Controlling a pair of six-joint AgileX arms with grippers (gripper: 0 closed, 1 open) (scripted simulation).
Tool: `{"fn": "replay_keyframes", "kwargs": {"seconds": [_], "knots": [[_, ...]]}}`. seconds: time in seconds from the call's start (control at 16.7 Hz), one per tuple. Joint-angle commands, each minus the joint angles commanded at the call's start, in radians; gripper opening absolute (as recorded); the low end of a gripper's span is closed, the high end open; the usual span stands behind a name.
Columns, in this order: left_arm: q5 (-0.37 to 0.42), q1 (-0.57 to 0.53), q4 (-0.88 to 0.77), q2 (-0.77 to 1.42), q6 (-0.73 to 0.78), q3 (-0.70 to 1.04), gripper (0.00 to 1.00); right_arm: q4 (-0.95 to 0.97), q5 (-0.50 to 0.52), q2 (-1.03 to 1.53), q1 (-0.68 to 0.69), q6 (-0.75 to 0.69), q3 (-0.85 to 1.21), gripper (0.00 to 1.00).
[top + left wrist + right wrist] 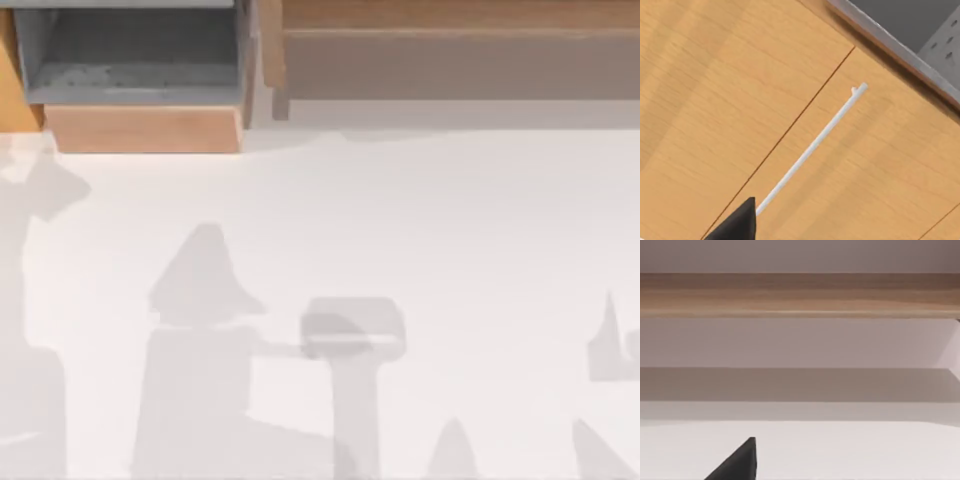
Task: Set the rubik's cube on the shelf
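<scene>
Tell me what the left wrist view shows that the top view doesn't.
Left wrist view's own: a thin white handle on a wood panel, a seam between panels, and a dark bit of the left gripper.
Top view's own: the long shelf at upper right and the white table, crossed by grey shadows.
Shared: the grey-lined box, at the top view's upper left; the wrist view seems to catch its grey inside and metal rim.
</scene>
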Motion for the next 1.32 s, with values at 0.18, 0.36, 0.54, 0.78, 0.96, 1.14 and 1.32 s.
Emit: {"fn": "replay_keyframes", "kwargs": {"seconds": [0.18, 0.36, 0.54, 0.78, 0.96, 1.14, 1.32], "knots": [[0.061, 0.048, 0.151, 0.294, 0.203, 0.142, 1.0, 0.0, 0.0, 0.0, 0.0, 0.0, 0.0, 1.0], [0.114, 0.088, 0.283, 0.551, 0.381, 0.268, 1.0, 0.0, 0.0, 0.0, 0.0, 0.0, 0.0, 1.0], [0.156, 0.12, 0.385, 0.749, 0.52, 0.365, 1.0, 0.0, 0.0, 0.0, 0.0, 0.0, 0.0, 1.0], [0.185, 0.143, 0.458, 0.894, 0.618, 0.435, 1.0, 0.0, 0.0, 0.0, 0.0, 0.0, 0.0, 1.0], [0.187, 0.145, 0.464, 0.905, 0.626, 0.44, 1.0, 0.0, 0.0, 0.0, 0.0, 0.0, 0.0, 1.0], [0.186, 0.14, 0.461, 0.903, 0.625, 0.436, 1.0, 0.0, 0.0, 0.0, 0.0, 0.0, 0.0, 1.0], [0.178, 0.136, 0.448, 0.917, 0.626, 0.469, 1.0, 0.0, 0.0, 0.0, 0.0, 0.0, 0.0, 1.0]]}}
